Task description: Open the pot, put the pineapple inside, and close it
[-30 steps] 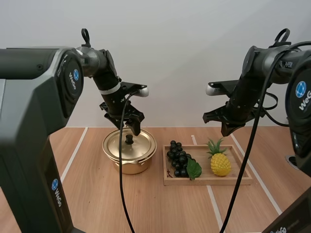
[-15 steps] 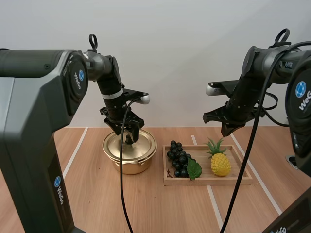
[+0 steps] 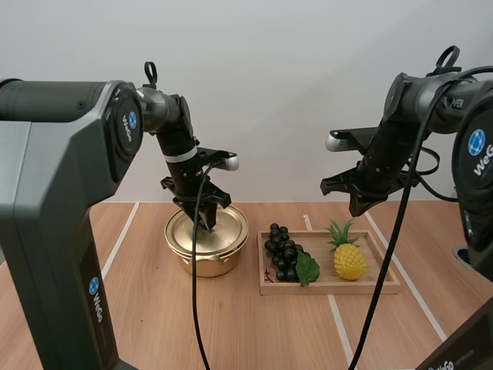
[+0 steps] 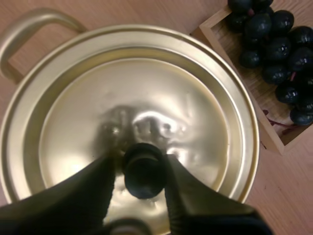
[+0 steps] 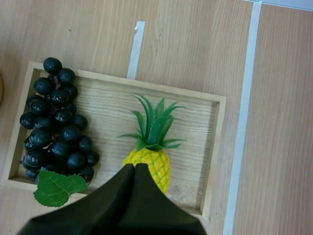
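Step 1 of 3 under way, nothing completed.
- Lid seated on pot, which stands on the tabletop.
- Left tool is down at the knob. Its fingers are released and stand apart on either side of the knob, close against it, with no visible pinch.
- Pineapple lies in the tray, beside the grapes.
- Right tool is clenched on nothing and hangs above the pineapple.

Left to do: grip the knob, lift the lid, move the pineapple into the pot, replace the lid.
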Controlling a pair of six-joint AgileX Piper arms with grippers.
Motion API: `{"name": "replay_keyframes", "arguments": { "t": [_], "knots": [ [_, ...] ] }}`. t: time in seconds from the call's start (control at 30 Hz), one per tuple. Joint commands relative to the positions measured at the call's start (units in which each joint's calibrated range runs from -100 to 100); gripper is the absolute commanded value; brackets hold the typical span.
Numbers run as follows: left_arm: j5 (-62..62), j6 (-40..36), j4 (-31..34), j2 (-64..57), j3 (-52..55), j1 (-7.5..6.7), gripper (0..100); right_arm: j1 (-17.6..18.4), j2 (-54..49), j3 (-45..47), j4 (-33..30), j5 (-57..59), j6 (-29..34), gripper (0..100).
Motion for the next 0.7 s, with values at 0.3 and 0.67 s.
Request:
{"name": "replay_keyframes", "arguments": {
  "t": [0.3,0.67],
  "knots": [
    [0.00,1.55,-2.13,-0.03,0.12,-0.14,0,-0.16,-0.17,0.13,0.14,-0.15,-0.53,0],
    [0.00,6.29,-10.12,-8.56,-0.02,-0.14,0,-0.16,-0.17,0.19,0.25,-0.15,-0.34,0]
  ]
}}
